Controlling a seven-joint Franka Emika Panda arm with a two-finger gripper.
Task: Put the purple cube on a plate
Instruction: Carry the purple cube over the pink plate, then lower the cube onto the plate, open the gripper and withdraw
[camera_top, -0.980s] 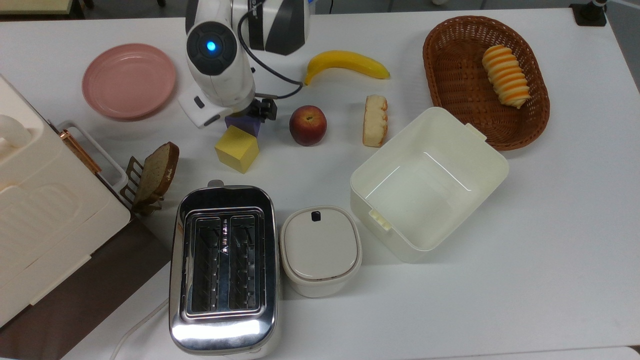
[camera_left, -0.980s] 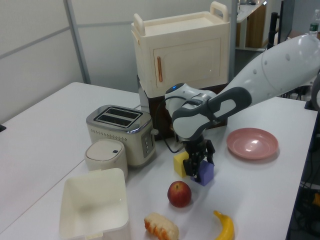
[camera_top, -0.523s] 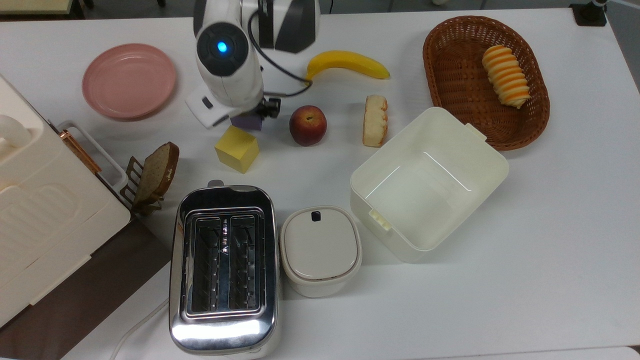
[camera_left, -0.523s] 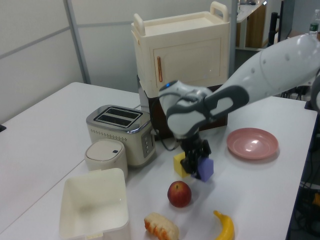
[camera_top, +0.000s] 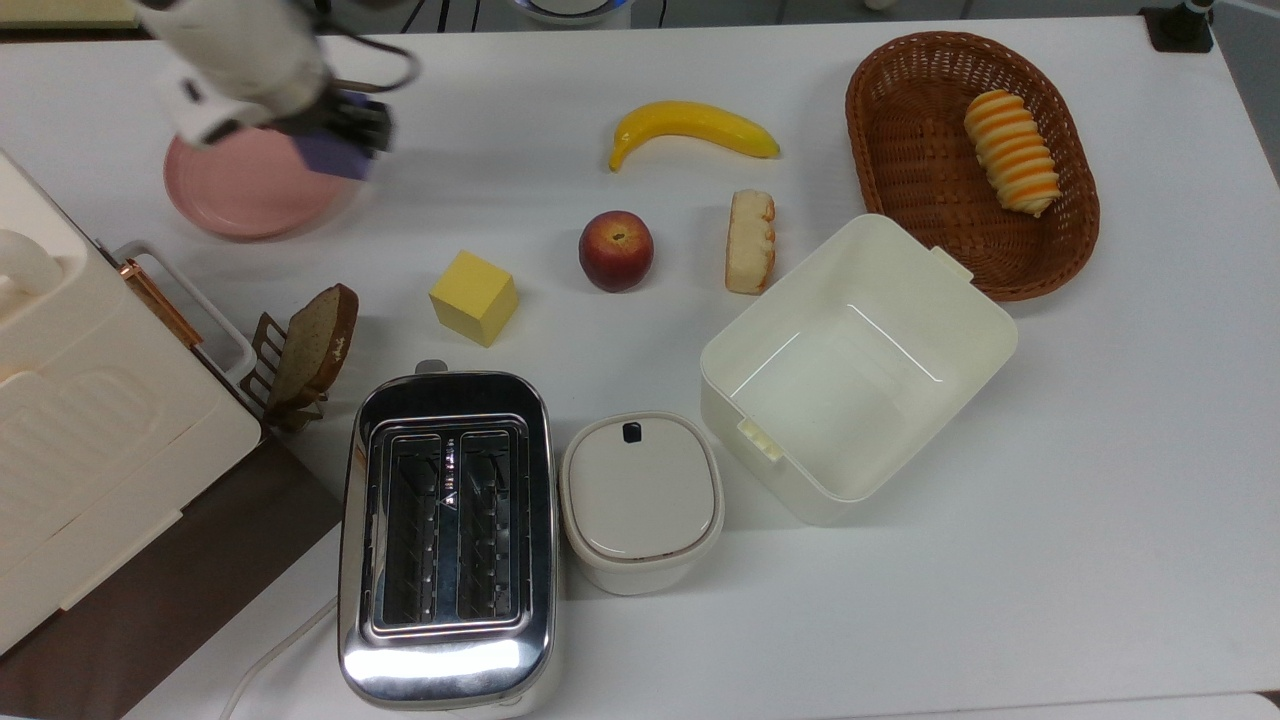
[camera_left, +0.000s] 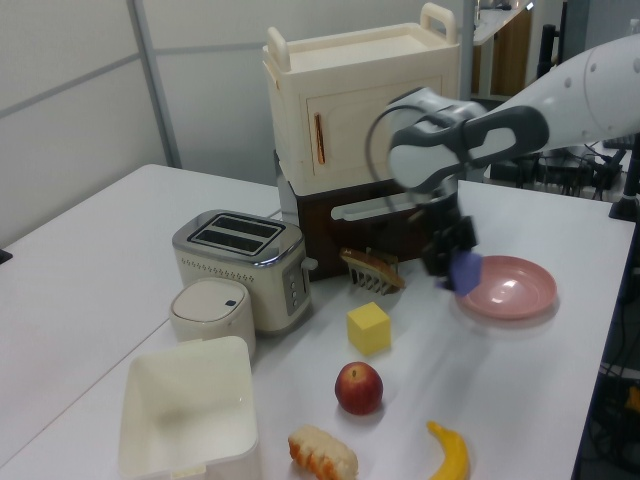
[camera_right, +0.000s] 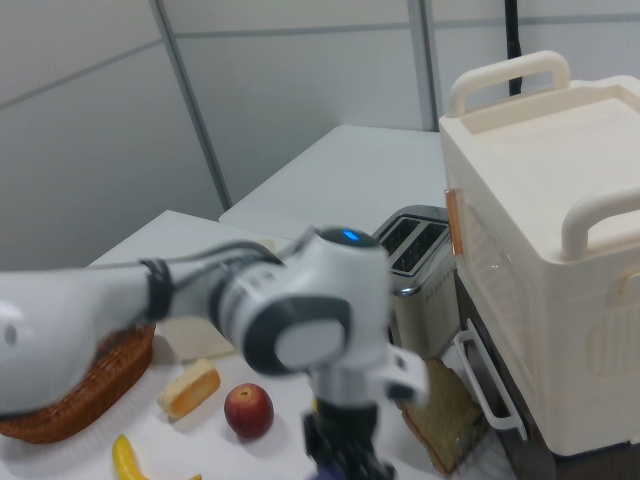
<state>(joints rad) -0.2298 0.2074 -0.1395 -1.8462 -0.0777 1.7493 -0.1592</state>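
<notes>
- Since a second ago the purple cube (camera_top: 333, 152) left its spot beside the yellow cube (camera_top: 474, 297) and now hangs over the plate (camera_top: 235, 195), at the top view's right rim.
- Gripper (camera_left: 452, 262) clamped on it (carried, not set down).
- Transport nearly done; lowering and release remain.
- Arm reaches across, wrist pointing down above the plate.
</notes>
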